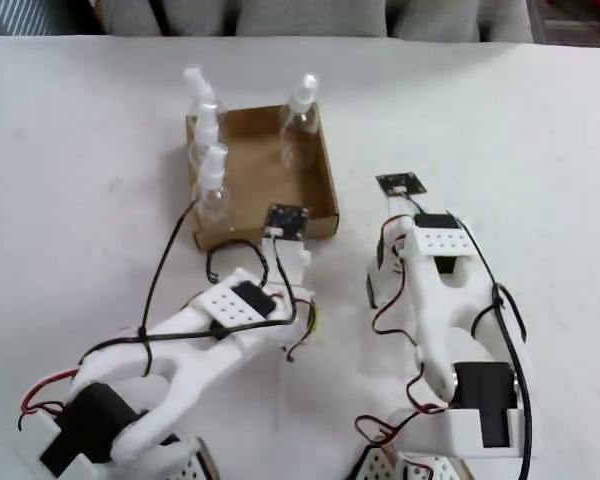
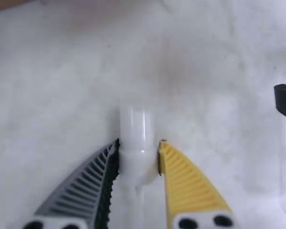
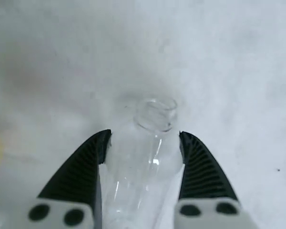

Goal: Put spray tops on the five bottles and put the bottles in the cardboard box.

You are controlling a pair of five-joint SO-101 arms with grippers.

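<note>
Near me, my left hand (image 2: 138, 144) is pinching a white spray top (image 2: 133, 125) around its body, hanging low over the counter (image 1: 500, 120). My right hand (image 3: 144, 135) is squeezing the uncapped bottle (image 3: 155, 114) by its shoulders. That's leaving the open neck poking out free, I'm guessing so the top can go straight on. Farther back, the cardboard box (image 1: 326, 170) is already holding four capped bottles (image 1: 212, 190), three lining its left wall and one sitting in the far right corner.
</note>
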